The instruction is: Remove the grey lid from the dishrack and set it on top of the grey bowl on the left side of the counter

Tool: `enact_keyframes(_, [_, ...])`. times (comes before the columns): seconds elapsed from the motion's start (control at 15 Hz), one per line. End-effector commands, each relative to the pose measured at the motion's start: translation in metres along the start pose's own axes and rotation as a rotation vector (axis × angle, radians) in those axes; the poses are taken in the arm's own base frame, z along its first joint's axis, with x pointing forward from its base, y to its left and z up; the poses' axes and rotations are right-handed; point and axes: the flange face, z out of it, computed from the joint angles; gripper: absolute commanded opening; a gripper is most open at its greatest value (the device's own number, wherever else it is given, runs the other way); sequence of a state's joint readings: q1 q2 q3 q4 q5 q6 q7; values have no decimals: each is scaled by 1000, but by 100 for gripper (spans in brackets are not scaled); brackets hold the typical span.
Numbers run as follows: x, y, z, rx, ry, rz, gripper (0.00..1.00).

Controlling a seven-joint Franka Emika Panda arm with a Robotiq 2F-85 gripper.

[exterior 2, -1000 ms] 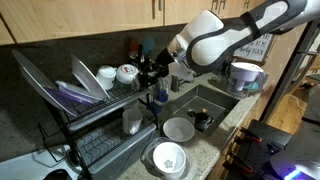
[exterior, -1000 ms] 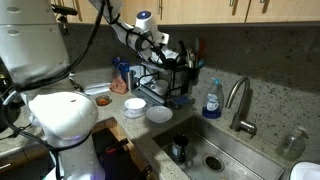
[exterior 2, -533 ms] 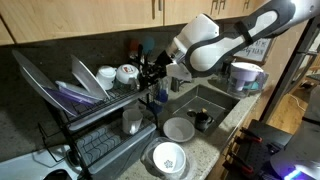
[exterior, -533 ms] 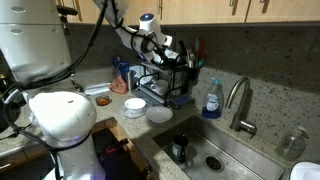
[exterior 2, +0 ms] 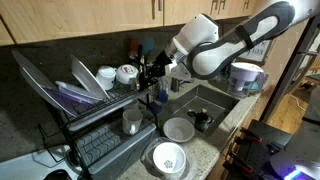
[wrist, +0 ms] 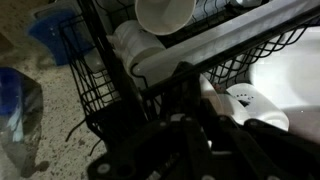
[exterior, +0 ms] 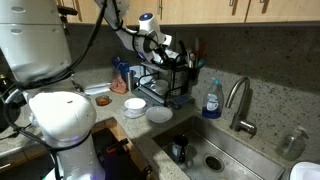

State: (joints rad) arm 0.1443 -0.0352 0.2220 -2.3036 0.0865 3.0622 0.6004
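The black wire dishrack [exterior 2: 95, 120] [exterior: 170, 75] holds upright plates and white cups on its upper tier. My gripper [exterior 2: 150, 72] [exterior: 160, 50] is at the cup end of that tier. In the wrist view the dark fingers of the gripper [wrist: 198, 85] are shut on a pale grey edge that runs across the picture. I take this edge for the grey lid [wrist: 230, 38], still standing in the rack. The contact itself is in deep shadow. The grey bowl [exterior 2: 178, 129] [exterior: 158, 114] sits on the counter in front of the rack.
A white colander [exterior 2: 168, 157] [wrist: 250, 100] sits beside the grey bowl. A blue soap bottle [exterior: 211, 100], the faucet [exterior: 238, 100] and the sink [exterior: 205, 150] lie beyond the rack. A black utensil holder [exterior 2: 160, 96] hangs at the rack's end.
The gripper's fingers have closed at the rack's upper tier. The arm itself has hardly moved, and the rack's contents stay where they were.
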Motion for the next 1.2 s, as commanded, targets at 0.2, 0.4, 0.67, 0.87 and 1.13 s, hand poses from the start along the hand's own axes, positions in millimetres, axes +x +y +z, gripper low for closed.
enact_keyframes(0.2, [-6,-15,-9,-18,-28,-32,5])
enact_keyframes(0.4, [-11,-19,-28,-30,-41,-51,5])
enact_keyframes(0.67, [-13,-21,-48,-42,-35,-72,5])
enact_keyframes(0.87, [-14,-23,-59,-49,-23,-95,5])
enact_keyframes(1.13, [-8,-31,-69,-57,-8,-134,5])
